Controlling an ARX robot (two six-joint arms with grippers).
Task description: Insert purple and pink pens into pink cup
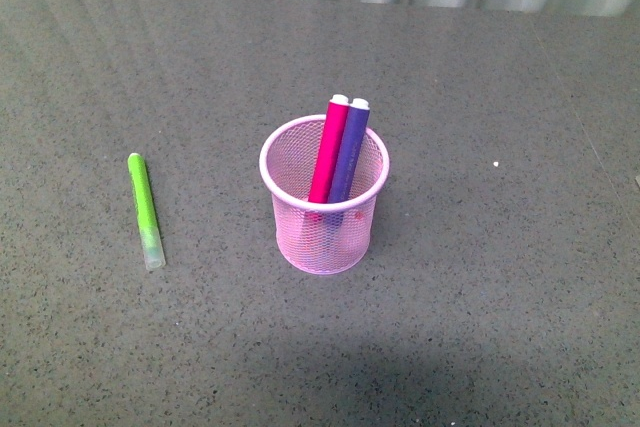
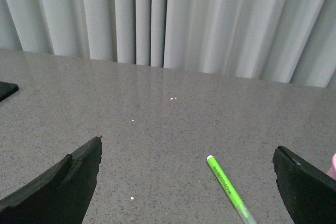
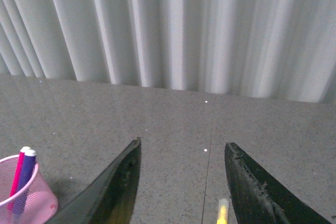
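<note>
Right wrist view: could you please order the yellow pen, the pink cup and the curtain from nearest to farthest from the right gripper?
1. yellow pen, between the right gripper fingers.
2. pink cup, off to one side.
3. curtain, at the far back.

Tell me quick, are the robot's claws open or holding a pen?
Left gripper: open, holding nothing.
Right gripper: open, holding nothing.
</note>
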